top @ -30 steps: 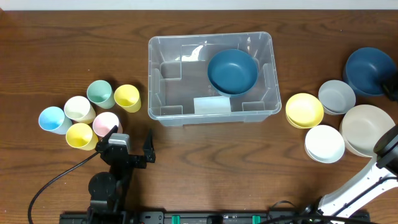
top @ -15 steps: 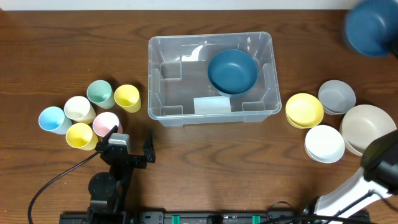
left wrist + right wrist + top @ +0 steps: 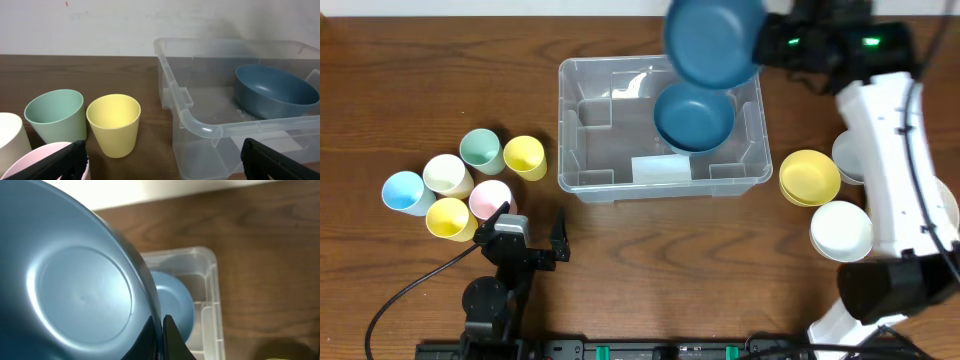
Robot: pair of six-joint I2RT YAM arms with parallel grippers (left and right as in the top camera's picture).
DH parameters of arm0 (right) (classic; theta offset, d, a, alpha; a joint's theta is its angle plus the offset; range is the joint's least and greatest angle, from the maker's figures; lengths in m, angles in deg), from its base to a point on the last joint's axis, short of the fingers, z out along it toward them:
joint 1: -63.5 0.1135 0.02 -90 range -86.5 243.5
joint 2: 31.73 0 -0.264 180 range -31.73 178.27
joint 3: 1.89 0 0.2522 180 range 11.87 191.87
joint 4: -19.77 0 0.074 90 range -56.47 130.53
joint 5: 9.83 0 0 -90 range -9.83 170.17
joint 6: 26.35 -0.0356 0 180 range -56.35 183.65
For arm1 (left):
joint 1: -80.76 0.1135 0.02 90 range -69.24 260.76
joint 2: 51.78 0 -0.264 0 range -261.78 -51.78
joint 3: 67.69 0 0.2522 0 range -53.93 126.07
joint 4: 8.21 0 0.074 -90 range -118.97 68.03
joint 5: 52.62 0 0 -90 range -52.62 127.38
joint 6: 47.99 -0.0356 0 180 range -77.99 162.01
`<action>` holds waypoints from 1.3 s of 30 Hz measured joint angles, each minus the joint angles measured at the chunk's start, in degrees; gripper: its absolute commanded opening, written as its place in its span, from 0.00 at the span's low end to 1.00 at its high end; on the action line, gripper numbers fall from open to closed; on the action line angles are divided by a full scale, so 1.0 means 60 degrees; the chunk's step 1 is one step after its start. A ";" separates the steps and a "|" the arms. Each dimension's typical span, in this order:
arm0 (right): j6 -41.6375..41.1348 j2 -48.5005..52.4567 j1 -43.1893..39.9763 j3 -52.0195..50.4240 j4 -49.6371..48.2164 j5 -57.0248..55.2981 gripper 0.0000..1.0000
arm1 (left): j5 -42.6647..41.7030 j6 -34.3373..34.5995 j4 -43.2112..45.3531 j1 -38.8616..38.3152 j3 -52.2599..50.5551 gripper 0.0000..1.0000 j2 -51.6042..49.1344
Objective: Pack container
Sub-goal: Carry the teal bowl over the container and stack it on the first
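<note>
The right pincer (image 3: 772,40) has swung in from the far right and now holds the dark blue bowl (image 3: 713,42) above the container's far right corner, its fingers clamped on the rim. The bowl is smooth and matte, with a round flat base. The container (image 3: 570,130), a clear plastic bin with rounded corners and moulded inner ridges, sits mid-bench (image 3: 400,80) toward the far edge. A matching blue bowl (image 3: 694,118) lies in its right half. The pale label (image 3: 661,168) on its floor shows no legible writing. The left pincer (image 3: 532,232) is spread and empty near the pastel cups (image 3: 525,155).
</note>
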 measured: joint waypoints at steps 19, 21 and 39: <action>-0.0204 0.2324 0.0648 -0.0080 0.1326 -0.1388 0.01 | 0.0000 0.0000 0.0000 0.0000 0.0000 0.98 -0.0004; -0.0233 0.2433 0.0648 -0.0149 0.1344 -0.1395 0.01 | 0.0000 0.0000 0.0000 0.0000 0.0000 0.98 -0.0004; -0.0098 0.2703 0.0656 -0.1446 0.0291 -0.1344 0.57 | 0.0004 -0.0004 0.0000 0.0000 0.0000 0.98 0.0000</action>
